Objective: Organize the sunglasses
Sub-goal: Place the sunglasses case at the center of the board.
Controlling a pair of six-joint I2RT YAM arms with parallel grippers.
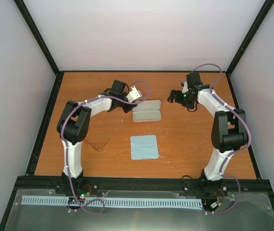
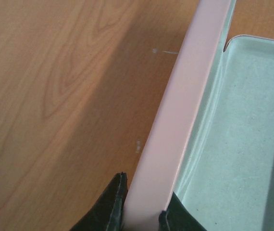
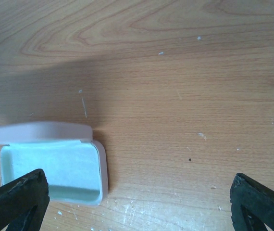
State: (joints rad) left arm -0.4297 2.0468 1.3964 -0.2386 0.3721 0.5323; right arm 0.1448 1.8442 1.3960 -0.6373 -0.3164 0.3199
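We see the sunglasses (image 1: 98, 143) flat on the table (image 1: 194, 144) at far left, just beside the upright link of the left arm (image 1: 72, 144) and toward the near edge. They're left of the cloth, well apart from the case, and no pincer touches them. The amber frame is faint against the wood in the top view, so we can't tell if the temples are folded.

Next we have the left gripper (image 2: 144, 214), stretched over mid-table at the left end of the case (image 1: 146, 111). In its wrist view its fingers (image 2: 113, 207) straddle the case's pink wall: one on the outer, table side, one on the inner side over the pale blue lining. Both sit against that wall, so we read it as pinching the case rim.

The case lies open mid-table, with its near half flat, lining facing up, and its far half tilted up off the table.

The cloth (image 1: 143, 147) is a flat light blue square on the near side of the case, apart from it, roughly midway between the two arms.

On the right we have the right gripper (image 3: 137, 207) above bare wood to the right of the case, touching nothing. Its wrist view shows its fingertips (image 3: 17, 199) spread wide, one at each bottom corner. The case's right end shows by the left one.
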